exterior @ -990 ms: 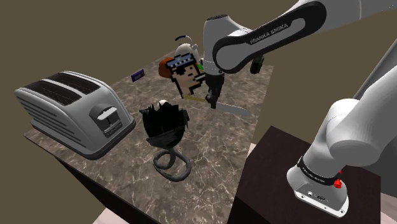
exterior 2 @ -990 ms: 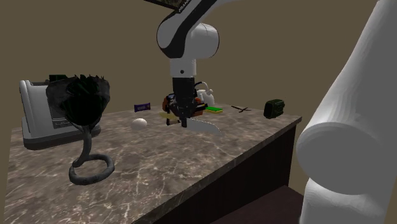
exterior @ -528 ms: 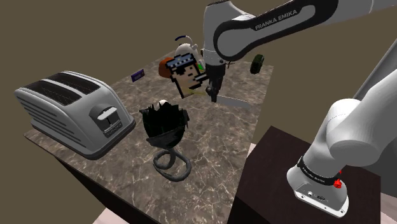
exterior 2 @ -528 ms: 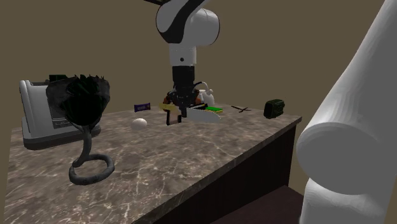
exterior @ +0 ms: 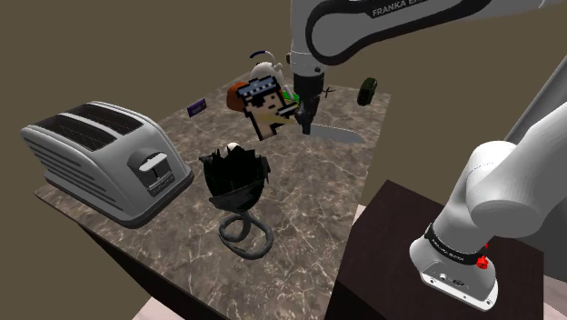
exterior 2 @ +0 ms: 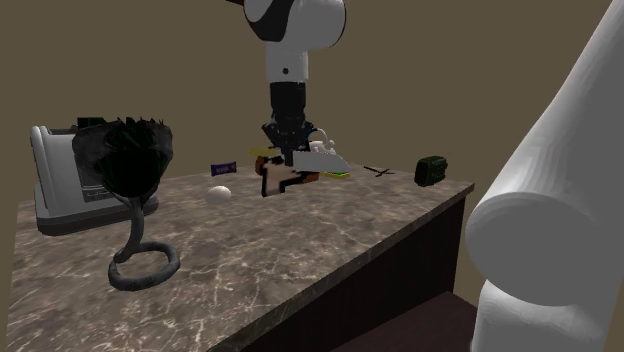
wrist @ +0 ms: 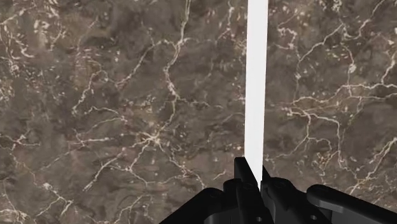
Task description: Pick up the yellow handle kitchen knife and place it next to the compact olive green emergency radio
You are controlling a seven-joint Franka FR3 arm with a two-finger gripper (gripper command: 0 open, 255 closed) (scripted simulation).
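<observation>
My gripper is shut on the kitchen knife and holds it in the air above the dark marble counter. The pale blade points toward the shoulder view's right, roughly level. In the second exterior view the gripper hangs from above, with the blade to one side and a bit of yellow handle to the other. In the wrist view the white blade runs straight out from between the fingers. The small olive green radio stands at the counter's far corner, well apart from the knife.
A silver toaster sits at the shoulder view's left. A black frilly object on a coiled stand is at mid-counter, with a white egg behind it. A blocky pixel figure, a white jug and a purple packet stand beyond the gripper.
The gripper has risen with the knife, almost straight up. The blade has levelled out.
</observation>
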